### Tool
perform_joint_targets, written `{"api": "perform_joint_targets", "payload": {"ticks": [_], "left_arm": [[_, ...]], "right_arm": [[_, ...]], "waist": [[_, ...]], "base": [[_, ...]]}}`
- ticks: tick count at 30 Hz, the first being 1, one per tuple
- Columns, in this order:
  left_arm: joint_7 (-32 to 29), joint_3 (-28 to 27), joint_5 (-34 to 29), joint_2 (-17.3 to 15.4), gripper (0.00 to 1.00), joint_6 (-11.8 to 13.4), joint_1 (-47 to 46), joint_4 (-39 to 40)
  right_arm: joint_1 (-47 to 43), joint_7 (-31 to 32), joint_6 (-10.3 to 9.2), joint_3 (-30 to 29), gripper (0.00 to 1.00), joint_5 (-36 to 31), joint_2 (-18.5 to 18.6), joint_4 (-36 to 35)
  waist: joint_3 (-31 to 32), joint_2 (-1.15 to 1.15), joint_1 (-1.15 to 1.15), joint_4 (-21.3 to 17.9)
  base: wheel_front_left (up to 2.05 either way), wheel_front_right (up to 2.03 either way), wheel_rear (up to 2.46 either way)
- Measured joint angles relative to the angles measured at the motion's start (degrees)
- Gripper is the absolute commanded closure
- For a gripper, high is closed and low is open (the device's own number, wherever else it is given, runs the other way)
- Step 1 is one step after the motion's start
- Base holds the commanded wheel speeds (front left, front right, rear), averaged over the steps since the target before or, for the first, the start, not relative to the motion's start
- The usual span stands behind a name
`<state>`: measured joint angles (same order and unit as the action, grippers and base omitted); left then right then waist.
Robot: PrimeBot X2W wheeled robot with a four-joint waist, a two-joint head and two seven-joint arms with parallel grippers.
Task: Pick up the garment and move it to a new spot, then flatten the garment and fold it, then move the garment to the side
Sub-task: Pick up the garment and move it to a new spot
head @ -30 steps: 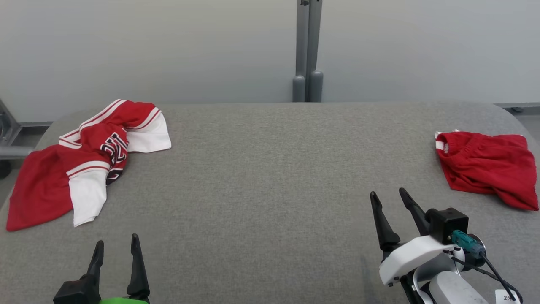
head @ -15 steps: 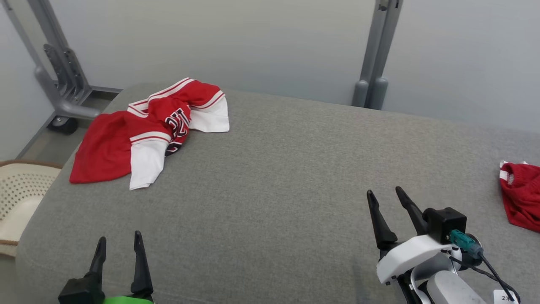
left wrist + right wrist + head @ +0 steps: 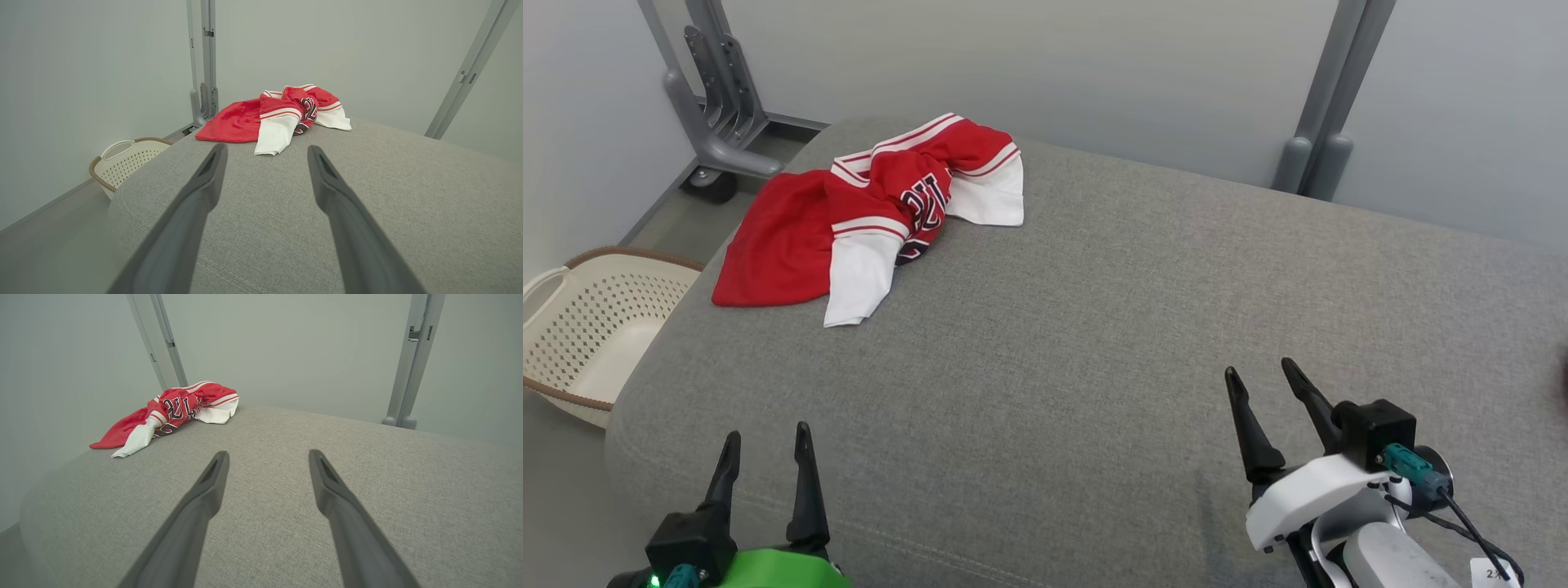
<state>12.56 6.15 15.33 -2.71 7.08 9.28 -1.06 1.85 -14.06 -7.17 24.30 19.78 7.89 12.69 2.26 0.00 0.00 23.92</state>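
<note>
Grey woven fabric covers the padded table [image 3: 1094, 327]. Nearest, at seven o'clock in the head view, the left gripper [image 3: 767, 434] hovers above it, its two dark fingers spread apart and empty. At five o'clock the right gripper [image 3: 1260, 369] is likewise spread and empty. At nine o'clock a cream basket [image 3: 572, 343] sits on the floor. Farthest, at eleven o'clock, the red and white garment [image 3: 849, 220] lies crumpled near the table's far left corner, well apart from both grippers. By this view nothing is done yet: pickup, moving, flattening, folding and setting aside all remain.
</note>
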Motion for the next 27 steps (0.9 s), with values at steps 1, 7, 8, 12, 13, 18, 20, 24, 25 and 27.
{"api": "perform_joint_targets", "payload": {"ticks": [1,7,8,12,13,18,20,24,25,27], "left_arm": [[0.0,0.1,0.0,0.0,0.0,0.0,-0.6,0.0],[-1.3,1.2,-0.8,-0.2,0.0,0.0,-5.1,0.0],[-1.5,1.1,-1.2,-0.4,0.0,0.0,-6.4,0.0],[-2.9,0.8,-2.6,-2.0,0.0,0.0,-12.3,0.0],[-3.4,0.6,-2.9,-2.4,0.0,0.0,-13.8,0.0],[-7.1,-0.8,-2.6,-3.3,0.0,0.0,-20.0,-2.9],[-9.0,-1.0,-1.9,-3.3,0.0,0.0,-22.4,-4.8],[-12.7,-2.7,-1.1,-3.4,0.0,0.0,-27.5,-9.2],[-13.6,-3.5,-0.7,-3.4,0.0,0.0,-28.8,-10.2],[-15.4,-5.1,0.3,-3.8,0.0,0.0,-31.3,-11.9]], "right_arm": [[0.0,0.1,0.0,-0.1,0.0,-0.2,0.1,0.0],[1.8,1.2,0.0,-0.5,0.0,-1.9,1.7,-1.2],[2.4,1.6,0.0,-0.6,0.0,-2.2,1.9,-1.4],[4.9,2.2,0.0,-0.7,0.0,-2.8,2.9,-2.5],[5.3,2.3,0.0,-0.7,0.0,-2.9,3.1,-2.6],[7.2,3.1,0.01,-0.6,0.0,-3.4,3.6,-3.5],[7.8,3.5,0.08,-0.5,0.0,-3.6,3.9,-3.9],[9.5,4.6,0.19,-0.2,0.0,-4.1,4.6,-4.7],[9.9,4.7,0.29,-0.1,0.0,-4.3,4.8,-5.0],[11.2,5.3,0.7,0.1,0.0,-4.9,4.9,-5.5]], "waist": [[-0.3,0.0,0.0,-0.1],[-2.3,0.0,0.0,-0.7],[-2.8,0.0,0.0,-0.9],[-4.5,0.0,0.0,-1.5],[-4.9,0.0,0.0,-1.7],[-6.7,0.0,0.0,-3.0],[-7.4,0.0,0.0,-3.5],[-9.0,0.0,0.0,-4.5],[-9.5,0.0,0.0,-4.8],[-10.3,0.0,0.0,-5.4]], "base": [[0.0,0.0,0.0],[0.0,0.0,0.0],[0.0,0.0,0.0],[0.0,0.0,0.0],[0.0,0.0,0.0],[0.0,0.0,0.0],[0.0,0.0,0.0],[0.0,0.0,0.0],[0.0,0.0,0.0],[0.0,0.0,0.0]]}}
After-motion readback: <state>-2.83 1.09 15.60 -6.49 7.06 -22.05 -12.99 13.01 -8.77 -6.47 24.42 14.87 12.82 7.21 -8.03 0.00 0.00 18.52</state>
